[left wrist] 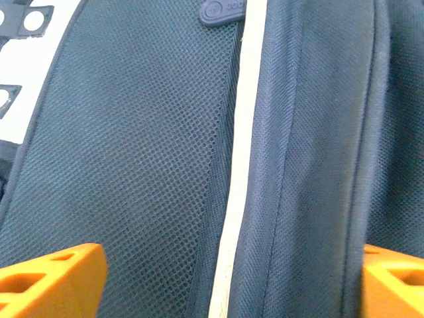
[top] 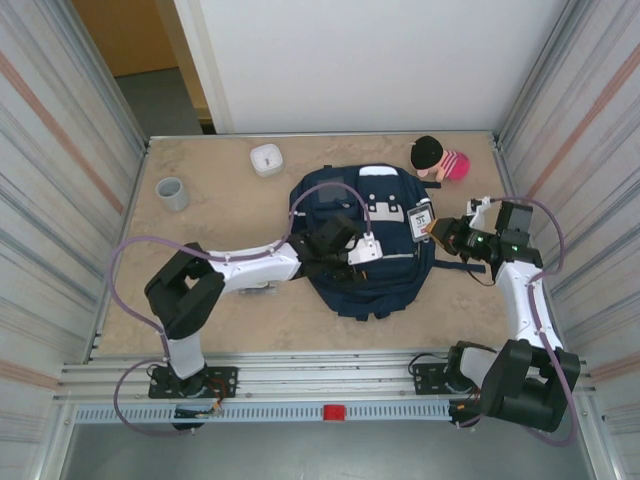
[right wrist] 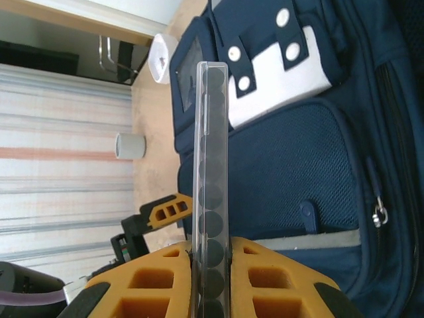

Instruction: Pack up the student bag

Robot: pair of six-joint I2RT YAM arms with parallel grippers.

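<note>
right hand (right wrist: 211, 265) clamps clear case (right wrist: 212, 132) edge-on; overhead shows its label (top: 423, 221)

student bag (top: 385, 282): matt woven cloth, mesh panel; case (right wrist: 211, 165): clear glossy plastic; table (top: 255, 322): matt, speckled beige
</note>
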